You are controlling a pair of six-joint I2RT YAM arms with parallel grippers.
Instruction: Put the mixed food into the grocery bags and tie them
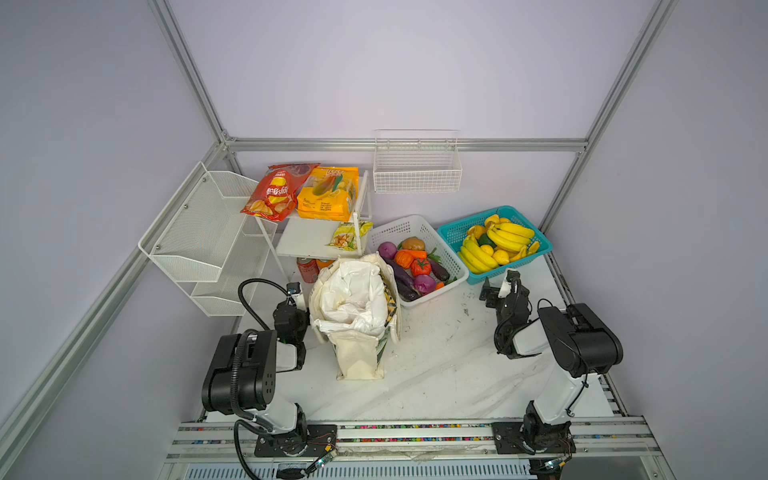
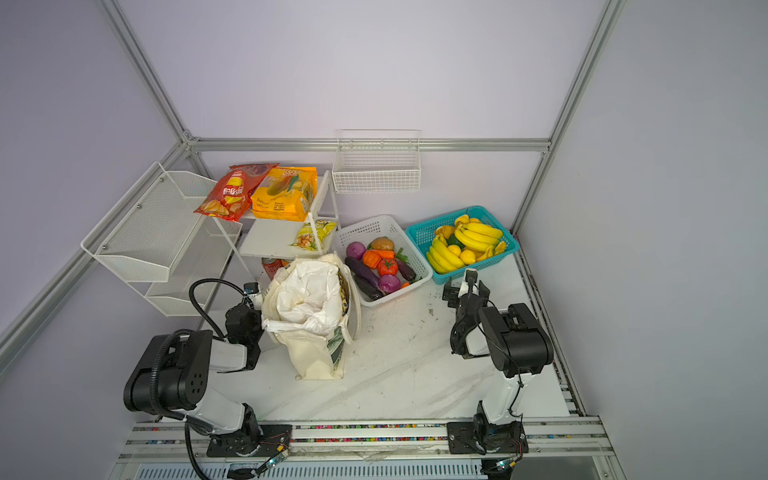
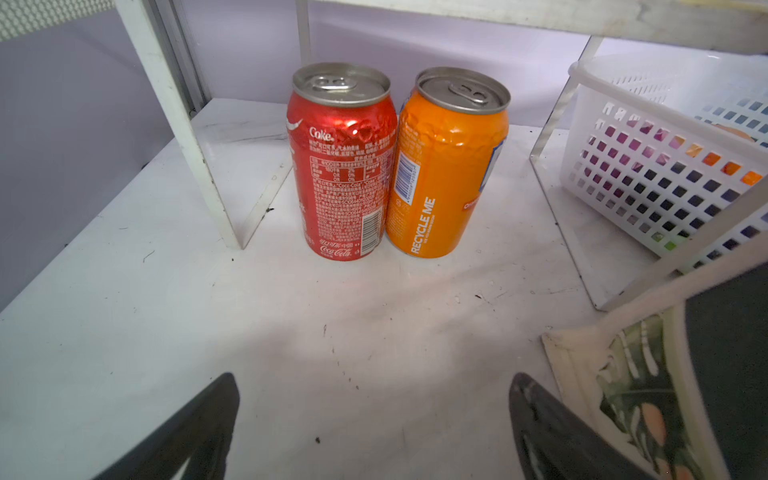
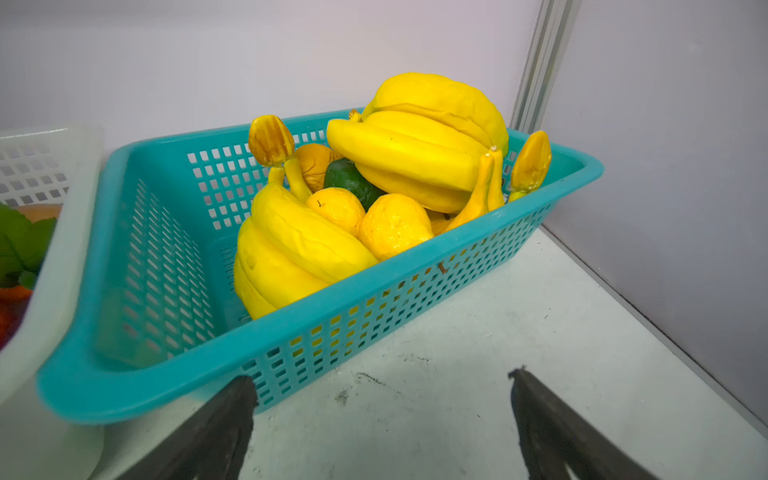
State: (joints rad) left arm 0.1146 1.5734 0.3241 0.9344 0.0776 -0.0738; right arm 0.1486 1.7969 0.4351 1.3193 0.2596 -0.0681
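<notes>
– Canvas tote point(image 1: 358, 359), how does it look?
– Cream cloth, standing upright mid-bench point(image 1: 436, 374), mouth wide. A thin white plastic bag point(image 1: 353, 299) lines it, crumpled, its rim folded over the tote's edge. The left wrist view shows a dark side panel printed with green leaves.
– And the drink?
– The red can point(image 3: 343, 166) stands upright on the bench under the white rack point(image 3: 178, 124), just beyond the tote's far left corner. It touches an orange can point(image 3: 446, 166). Both lids are sealed.
– Any writing?
– "Coke" in white near the top, "Coca-Cola" script at the foot, a barcode, and dense Chinese print too small to read. The orange can says "RECYCLE ME" up its side, next to a barcode.
– The end effectors?
– The left end effector point(image 3: 374, 380) faces the two cans, fingers spread wide, holding nothing, with the tote beside it. The right end effector point(image 4: 380, 376) is likewise spread and empty, one finger just in front of the teal basket point(image 4: 166, 386) of bananas point(image 4: 415, 145).
</notes>
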